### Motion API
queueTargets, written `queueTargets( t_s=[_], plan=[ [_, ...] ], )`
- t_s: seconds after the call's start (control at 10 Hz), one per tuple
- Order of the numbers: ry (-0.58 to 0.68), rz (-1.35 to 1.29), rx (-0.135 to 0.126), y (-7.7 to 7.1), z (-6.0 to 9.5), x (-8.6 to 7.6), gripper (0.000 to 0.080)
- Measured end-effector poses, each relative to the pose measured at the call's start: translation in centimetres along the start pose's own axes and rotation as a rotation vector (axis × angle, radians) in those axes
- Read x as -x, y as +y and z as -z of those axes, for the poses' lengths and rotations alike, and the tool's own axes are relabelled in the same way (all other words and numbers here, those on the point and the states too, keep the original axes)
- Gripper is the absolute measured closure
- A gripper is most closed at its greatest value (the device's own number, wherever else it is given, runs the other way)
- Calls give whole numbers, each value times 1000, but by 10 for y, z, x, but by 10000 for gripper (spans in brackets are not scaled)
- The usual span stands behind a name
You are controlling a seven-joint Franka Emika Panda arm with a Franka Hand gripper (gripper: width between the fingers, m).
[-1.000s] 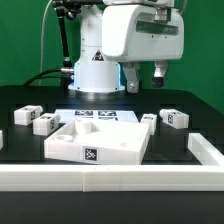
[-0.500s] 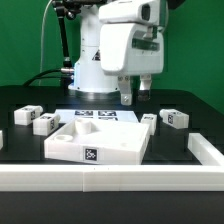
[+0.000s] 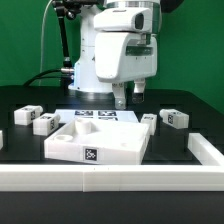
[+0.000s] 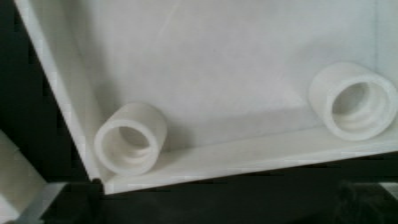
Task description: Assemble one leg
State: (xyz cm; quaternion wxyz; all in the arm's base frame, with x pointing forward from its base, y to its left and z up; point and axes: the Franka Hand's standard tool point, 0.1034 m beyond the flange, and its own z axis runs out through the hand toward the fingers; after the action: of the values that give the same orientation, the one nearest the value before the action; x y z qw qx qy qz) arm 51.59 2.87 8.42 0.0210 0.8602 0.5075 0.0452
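Four small white tagged legs lie on the black table. Two are at the exterior view's left (image 3: 28, 113) (image 3: 44, 123), one (image 3: 149, 120) is by the panel's far right corner, and one (image 3: 175, 118) is at the right. My gripper (image 3: 130, 97) hangs open and empty above the far right part of the large white square panel (image 3: 100, 145). It is apart from every leg. The wrist view looks down on the panel's inside (image 4: 214, 70), with two round sockets (image 4: 134, 140) (image 4: 356, 100) near its rim. One leg shows in part at that view's lower left edge.
The marker board (image 3: 98, 116) lies behind the panel at the robot's base. A white raised rail (image 3: 110, 178) runs along the table's front, and another rail piece (image 3: 207, 150) stands at the exterior view's right.
The arm has moved toward the exterior view's left and come a little lower over the panel. The gripper stays open and empty. The legs and the panel have not moved.
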Motion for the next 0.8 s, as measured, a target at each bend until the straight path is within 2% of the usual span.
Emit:
queueTargets(
  t_s=[0.2, 0.5, 0.6, 0.8],
  plan=[
    [0, 14, -1, -3, -2, 2, 150],
    [-3, 36, -22, -43, -21, 20, 150],
    [-12, 34, -39, -52, -27, 27, 150],
    [-17, 28, -51, -58, -38, 33, 150]
  ],
)
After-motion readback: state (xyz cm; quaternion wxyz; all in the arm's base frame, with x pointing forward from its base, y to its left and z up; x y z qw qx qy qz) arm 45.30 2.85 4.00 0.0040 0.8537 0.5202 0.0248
